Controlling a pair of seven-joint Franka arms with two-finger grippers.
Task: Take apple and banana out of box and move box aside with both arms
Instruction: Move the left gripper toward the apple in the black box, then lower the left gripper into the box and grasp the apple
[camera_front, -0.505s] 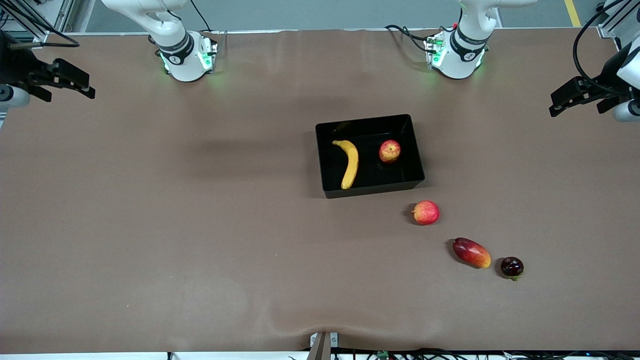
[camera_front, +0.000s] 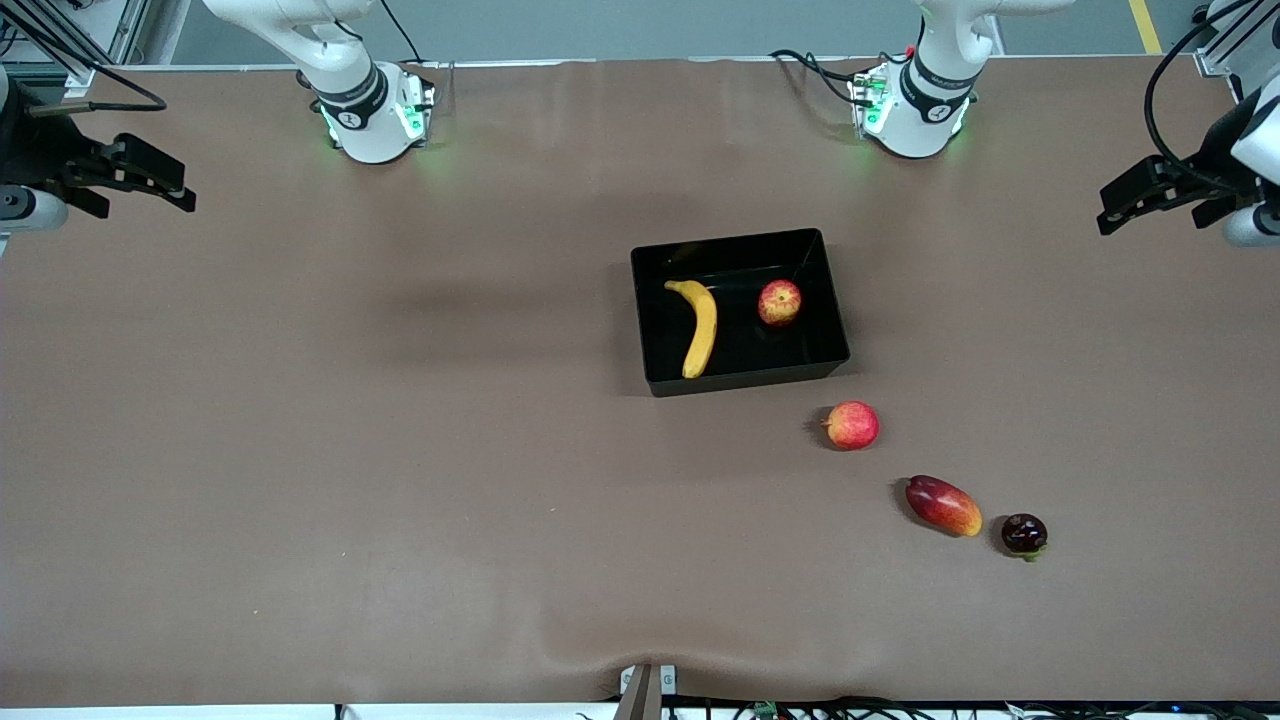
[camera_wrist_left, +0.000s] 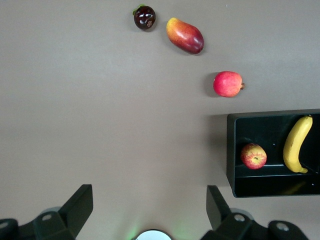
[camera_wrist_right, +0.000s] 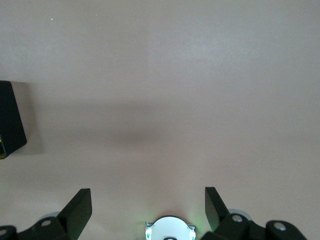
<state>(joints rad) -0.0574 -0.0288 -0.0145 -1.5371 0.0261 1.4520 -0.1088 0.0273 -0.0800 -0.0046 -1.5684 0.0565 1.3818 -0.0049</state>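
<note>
The black box (camera_front: 745, 378) sits mid-table. Inside it lie the yellow banana (camera_front: 700, 325), toward the right arm's end, and the red apple streaked with yellow (camera_front: 779, 302), toward the left arm's end. The left wrist view also shows the box (camera_wrist_left: 231, 150), banana (camera_wrist_left: 296, 145) and apple (camera_wrist_left: 253, 156). My left gripper (camera_front: 1105, 210) (camera_wrist_left: 149, 210) is open and empty, raised over the left arm's end of the table. My right gripper (camera_front: 175, 185) (camera_wrist_right: 148, 210) is open and empty, raised over the right arm's end. The right wrist view catches only a corner of the box (camera_wrist_right: 10, 120).
A round pink-red fruit (camera_front: 851, 425) (camera_wrist_left: 228, 83) lies on the table nearer the front camera than the box. An oval red-orange mango (camera_front: 943, 505) (camera_wrist_left: 185, 35) and a small dark purple fruit (camera_front: 1024, 534) (camera_wrist_left: 144, 17) lie nearer still, toward the left arm's end.
My right gripper has shifted slightly inward over the table. The left gripper, the box and the fruits have not visibly moved.
</note>
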